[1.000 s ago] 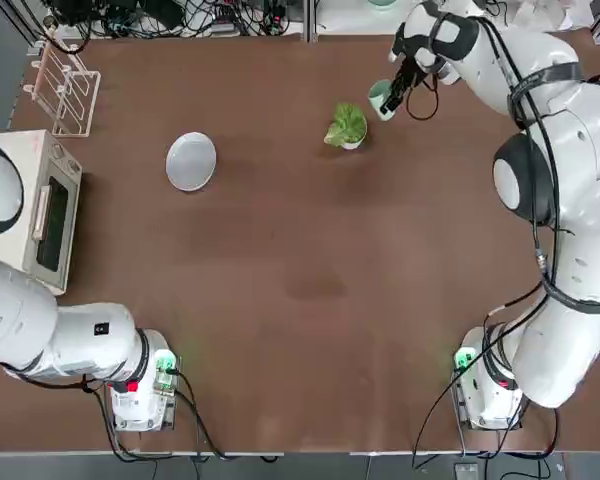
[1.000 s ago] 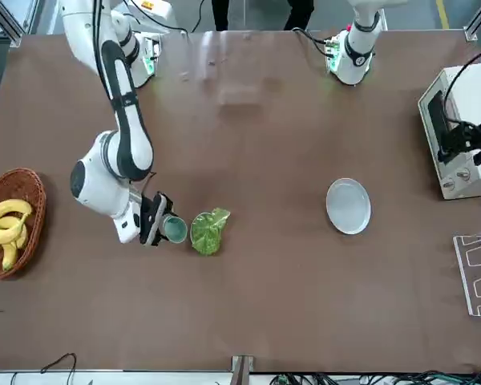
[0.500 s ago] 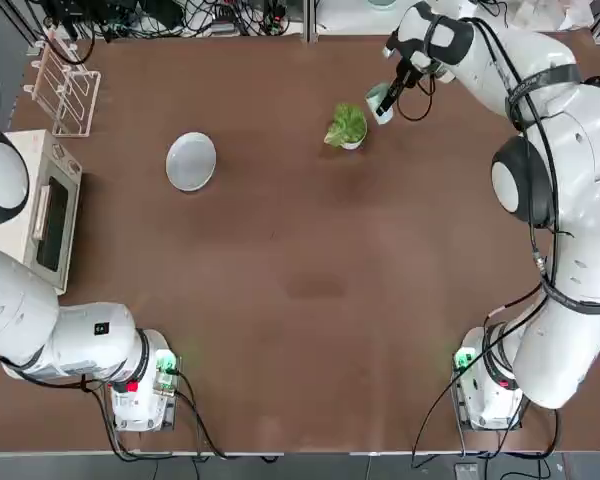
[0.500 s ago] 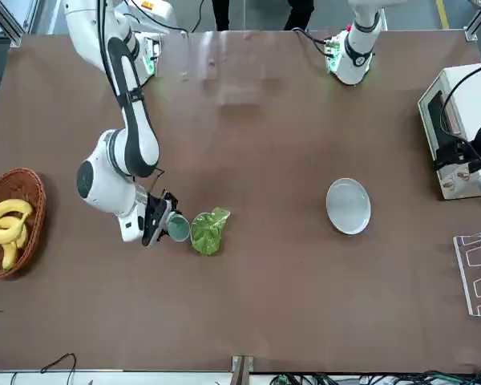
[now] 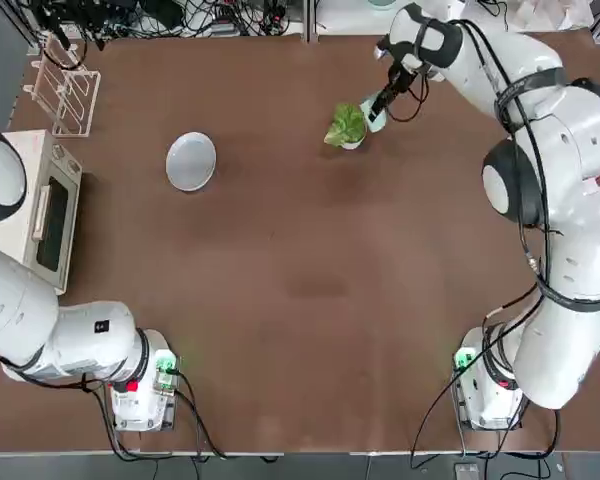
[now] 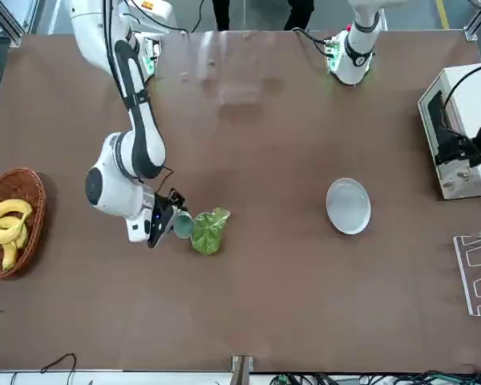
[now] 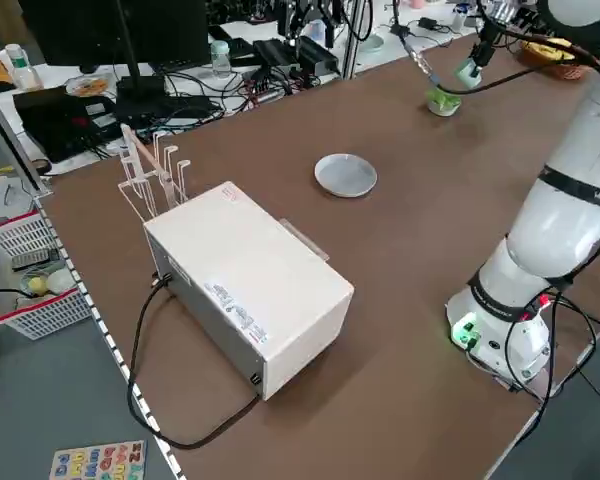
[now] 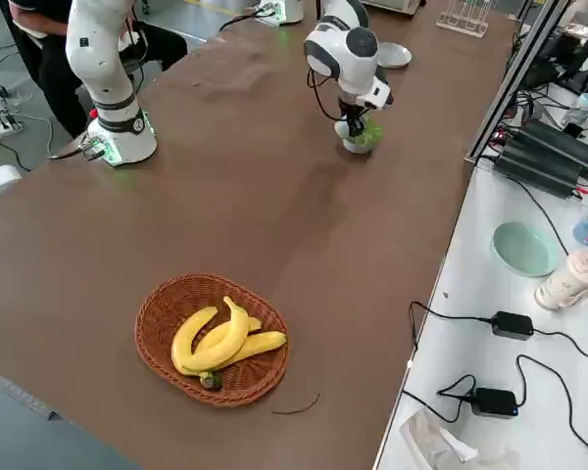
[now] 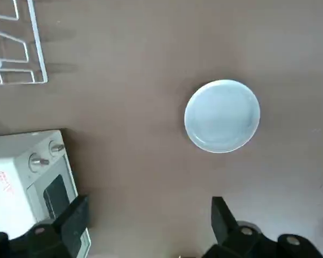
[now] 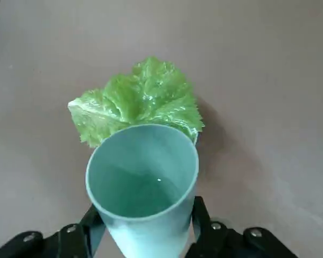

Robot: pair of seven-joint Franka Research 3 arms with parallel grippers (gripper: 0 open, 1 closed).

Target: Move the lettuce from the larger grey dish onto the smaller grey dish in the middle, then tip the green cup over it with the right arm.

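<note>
The lettuce (image 5: 346, 125) lies in the smaller grey dish (image 5: 352, 144), which it nearly covers, at the far middle of the table. My right gripper (image 5: 384, 101) is shut on the green cup (image 5: 373, 114), held tilted with its open mouth leaning over the lettuce's edge. In the right wrist view the cup (image 10: 142, 185) sits between the fingers (image 10: 197, 216), beside the lettuce (image 10: 137, 102). The larger grey dish (image 5: 191, 161) lies bare on the left. My left gripper (image 9: 148, 226) hangs open above the table between that dish (image 9: 222, 115) and the microwave.
A white microwave (image 5: 35, 205) and a clear rack (image 5: 65, 88) stand along the left edge. A wicker basket with bananas (image 6: 12, 220) sits beyond the right arm's side. Both arm bases (image 5: 140, 385) stand at the near edge.
The right gripper has carried the green cup sideways toward the lettuce and tipped it further, so its mouth now overlaps the leaves. The left arm has barely shifted.
</note>
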